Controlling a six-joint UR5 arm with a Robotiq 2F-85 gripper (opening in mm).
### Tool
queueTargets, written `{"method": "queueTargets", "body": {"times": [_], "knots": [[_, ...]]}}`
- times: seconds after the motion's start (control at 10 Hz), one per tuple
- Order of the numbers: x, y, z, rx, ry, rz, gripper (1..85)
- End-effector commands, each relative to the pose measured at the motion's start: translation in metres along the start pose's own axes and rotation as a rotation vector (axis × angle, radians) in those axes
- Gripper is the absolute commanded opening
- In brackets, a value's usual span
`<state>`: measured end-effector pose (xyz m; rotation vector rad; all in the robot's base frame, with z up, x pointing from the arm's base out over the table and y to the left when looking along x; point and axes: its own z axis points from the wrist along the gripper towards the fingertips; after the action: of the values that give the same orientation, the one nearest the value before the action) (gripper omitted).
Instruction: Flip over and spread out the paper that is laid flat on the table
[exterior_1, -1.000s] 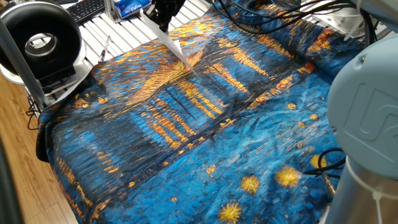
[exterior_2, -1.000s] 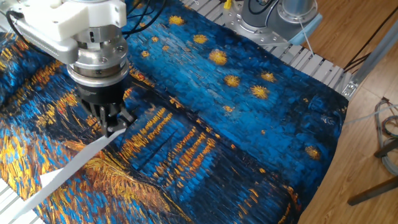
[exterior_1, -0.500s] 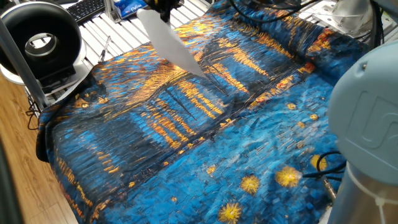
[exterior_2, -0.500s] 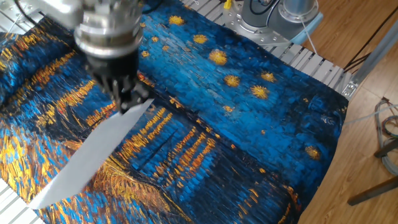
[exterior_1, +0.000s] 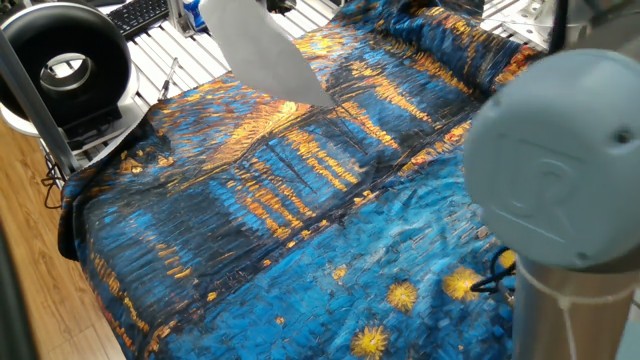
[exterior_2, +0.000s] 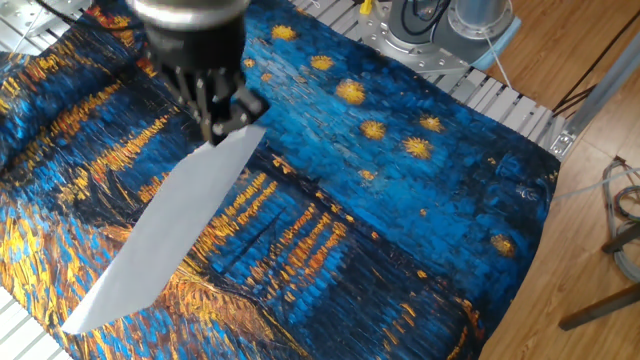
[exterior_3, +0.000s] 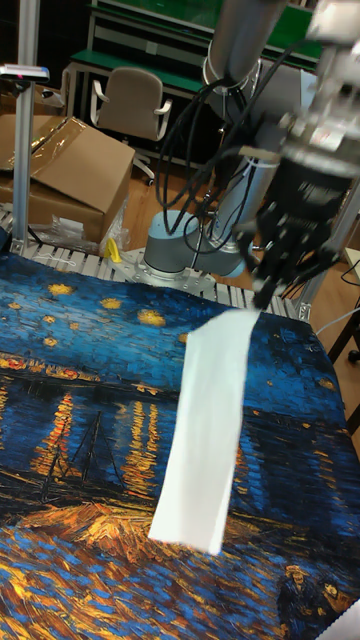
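Note:
The paper (exterior_2: 170, 230) is a plain white sheet hanging in the air, pinched at its upper edge by my gripper (exterior_2: 225, 128), which is shut on it. The sheet slopes down from the fingers, and its lower corner (exterior_2: 80, 322) hangs close to the table (exterior_2: 400, 200), a wrinkled blue cloth with orange streaks and stars. In the tall fixed view the gripper (exterior_3: 262, 297) holds the paper (exterior_3: 210, 430) as a long strip dangling above the cloth. In one fixed view the paper (exterior_1: 260, 50) shows at the top, with the gripper almost out of frame.
My arm's grey housing (exterior_1: 560, 180) fills the right foreground. A black round fan (exterior_1: 65, 70) and a keyboard (exterior_1: 140, 15) stand by the white slatted surface (exterior_1: 200, 55). The arm's base (exterior_2: 450, 20), a cardboard box (exterior_3: 70, 170) and a chair (exterior_3: 130, 100) lie beyond the table.
The gripper has risen and carried the paper toward the starry side of the cloth. The sheet has turned from nearly edge-on to showing a broad white face.

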<state>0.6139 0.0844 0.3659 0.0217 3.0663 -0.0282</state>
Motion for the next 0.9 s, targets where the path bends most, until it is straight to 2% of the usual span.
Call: {"method": "queueTargets", "body": {"times": [0.0,0.2,0.3,0.5,0.7,0.8], "knots": [[0.009,0.006,-0.017,-0.001,0.020,0.004,1.0],[0.014,-0.008,-0.022,0.002,0.070,-0.050,1.0],[0.015,-0.014,-0.024,0.003,0.079,-0.063,1.0],[0.013,0.003,-0.017,-0.013,0.059,-0.047,1.0],[0.015,0.019,-0.005,-0.001,0.028,-0.028,1.0],[0.016,0.027,-0.001,-0.009,0.023,-0.017,1.0]]}}
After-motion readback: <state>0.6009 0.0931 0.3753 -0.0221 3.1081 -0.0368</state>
